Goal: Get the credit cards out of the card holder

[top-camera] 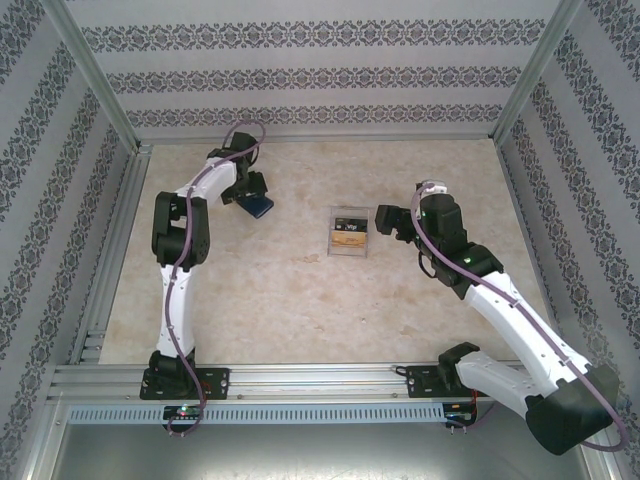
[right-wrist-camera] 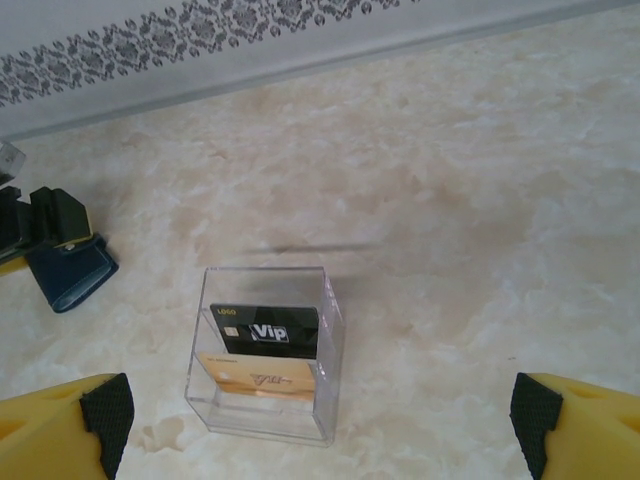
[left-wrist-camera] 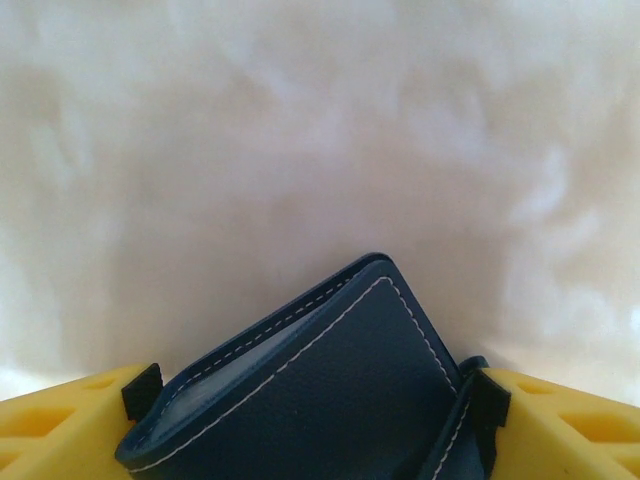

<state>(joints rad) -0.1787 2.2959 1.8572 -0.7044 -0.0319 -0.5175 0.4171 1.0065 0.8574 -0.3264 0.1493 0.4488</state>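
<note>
The left hand [left-wrist-camera: 315, 398] is enclosing the card holder [left-wrist-camera: 350, 350] near the surface's [top-camera: 300, 290] far left corner; whether clenched, I cannot tell. The right hand [right-wrist-camera: 320, 415] is hanging released beside boxed credit cards [right-wrist-camera: 262, 350].

Card holder [left-wrist-camera: 330, 390] ran off the btm edge in the left wrist view, so its lower part & tab end were cut. It was folded, inside hidden; couldn't tell if any cards sat in it. Left hand [left-wrist-camera: 315, 395]: fingers [left-wrist-camera: 60, 425] cropped at both btm corners, and unclear whether the pads gripped the holder. Worktop [left-wrist-camera: 300, 130] behind was a blur. From above, that hand covered part of the holder. Right hand [right-wrist-camera: 320, 408] fingers [right-wrist-camera: 50, 430] were cropped at the corners too. In the clear box [right-wrist-camera: 265, 275] the tan card [right-wrist-camera: 255, 378] hid the lower part of the black card [right-wrist-camera: 265, 332]; tan card's print too small to read.
</note>
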